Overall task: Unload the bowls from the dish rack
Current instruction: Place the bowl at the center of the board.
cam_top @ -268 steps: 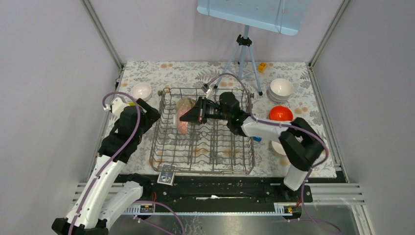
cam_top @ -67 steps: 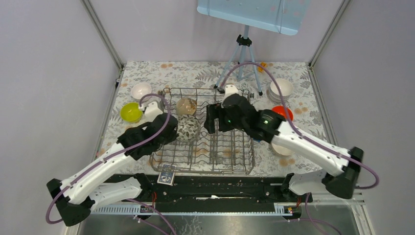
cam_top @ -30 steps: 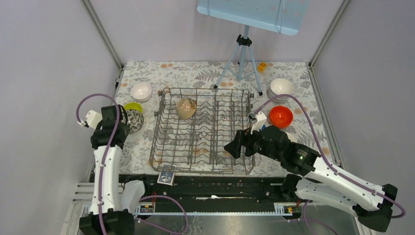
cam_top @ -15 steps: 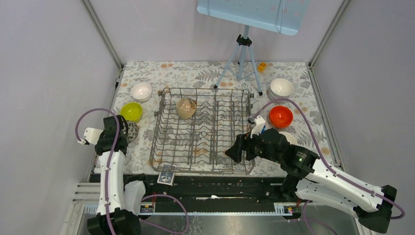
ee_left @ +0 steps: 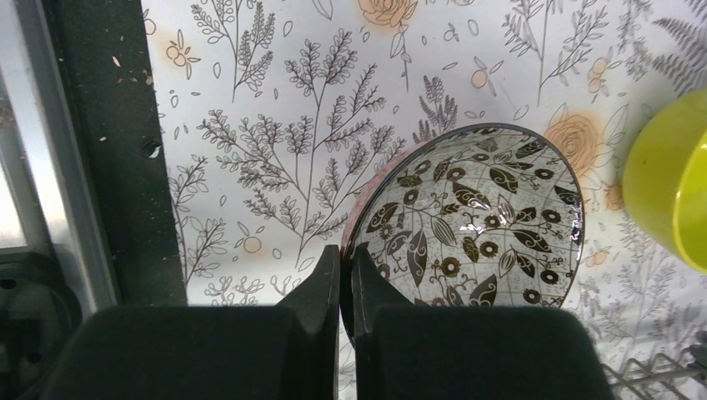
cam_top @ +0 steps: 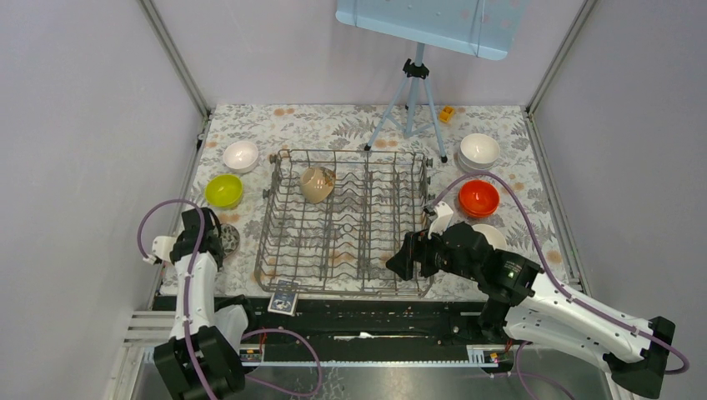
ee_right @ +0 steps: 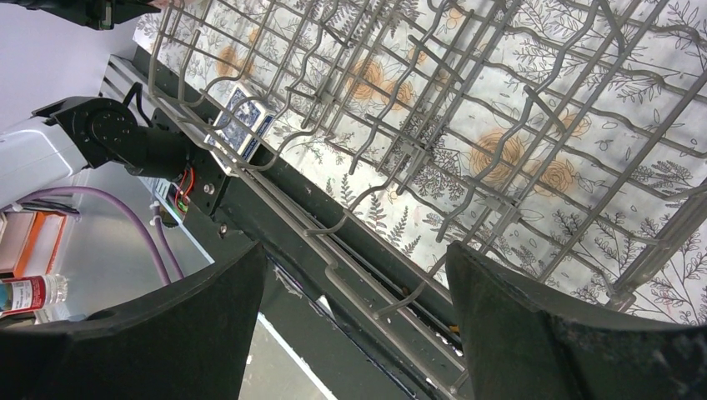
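My left gripper (ee_left: 344,260) is clamping the rim of the patterned bowl (ee_left: 475,221), which is lying ahead of me on the far left over the floral mat (ee_left: 275,150), left of the dish rack (cam_top: 350,292) and near the lime-yellow bowl (ee_left: 671,187); my right gripper (cam_top: 392,265) is gaping wide

Floral table (cam_top: 333,125) with dish rack (cam_top: 350,152), bowls (cam_top: 241,155), tripod (cam_top: 409,104)
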Tool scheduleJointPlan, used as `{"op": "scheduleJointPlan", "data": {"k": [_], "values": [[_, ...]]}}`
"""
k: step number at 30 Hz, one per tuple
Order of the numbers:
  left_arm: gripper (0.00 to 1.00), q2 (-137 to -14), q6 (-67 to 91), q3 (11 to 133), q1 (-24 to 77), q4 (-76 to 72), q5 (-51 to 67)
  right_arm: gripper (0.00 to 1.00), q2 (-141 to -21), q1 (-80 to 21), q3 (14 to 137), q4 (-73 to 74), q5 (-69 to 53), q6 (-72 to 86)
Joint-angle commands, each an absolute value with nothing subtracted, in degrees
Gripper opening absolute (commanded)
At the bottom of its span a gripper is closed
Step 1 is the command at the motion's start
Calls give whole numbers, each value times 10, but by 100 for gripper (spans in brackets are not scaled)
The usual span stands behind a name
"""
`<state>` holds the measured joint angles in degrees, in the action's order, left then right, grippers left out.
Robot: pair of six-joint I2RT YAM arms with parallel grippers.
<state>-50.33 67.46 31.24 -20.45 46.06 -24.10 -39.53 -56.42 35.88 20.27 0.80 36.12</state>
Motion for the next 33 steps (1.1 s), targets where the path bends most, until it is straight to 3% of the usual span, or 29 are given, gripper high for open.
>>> {"op": "scheduleJointPlan", "data": {"k": [1,23,24,28,33], "values": [[0,-478,700,305,-215,398,-244,85,-391,-561,357,192,11,368],[0,-497,725,259,-225,327,-246,85,-379,-561,344,203,22,372],[3,-498,724,258,-225,324,-246,85,-378,-561,344,205,24,372],[34,-504,714,257,-226,321,-242,85,-374,-561,347,213,30,371],[56,-484,708,263,-226,330,-232,86,-367,-561,347,219,34,371]]}}
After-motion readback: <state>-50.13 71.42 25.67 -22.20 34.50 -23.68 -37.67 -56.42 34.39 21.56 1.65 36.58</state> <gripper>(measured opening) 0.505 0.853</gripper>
